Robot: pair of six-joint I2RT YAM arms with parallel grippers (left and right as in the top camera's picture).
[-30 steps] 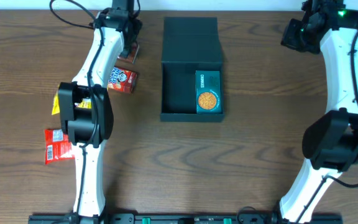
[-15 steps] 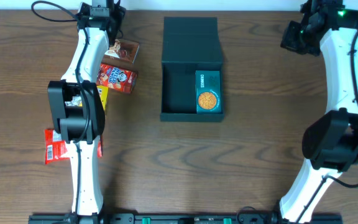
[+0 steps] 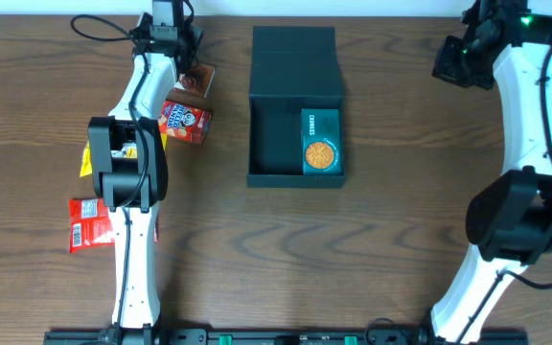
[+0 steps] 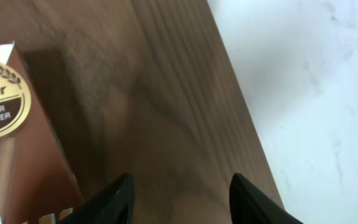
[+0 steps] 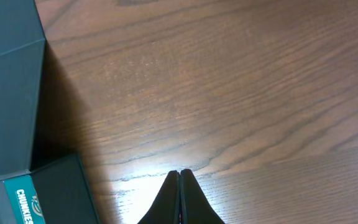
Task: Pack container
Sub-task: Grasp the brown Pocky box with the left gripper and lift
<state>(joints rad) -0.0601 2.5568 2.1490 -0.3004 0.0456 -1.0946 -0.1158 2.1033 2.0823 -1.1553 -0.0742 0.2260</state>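
Overhead: container (image 3: 274, 134) lies open

It rests on the table (image 3: 381, 240) with its flap lid (image 3: 295, 59) folded back and a teal cookie box (image 3: 320, 142) in its right side. The left gripper (image 4: 182, 186) is partly open and empty beside a brown packet (image 4: 11, 124). The right gripper (image 5: 180, 175) is pinched closed on nothing, over wood right of the container.

Overhead evenly bright and sharp, shadows faint; left wrist view blurred, brown packet (image 4: 17, 137) soft, washed-out white beyond the table (image 4: 166, 93); right wrist view clear, pale glare on the wood, dark shadow beside the box (image 5: 5, 93).
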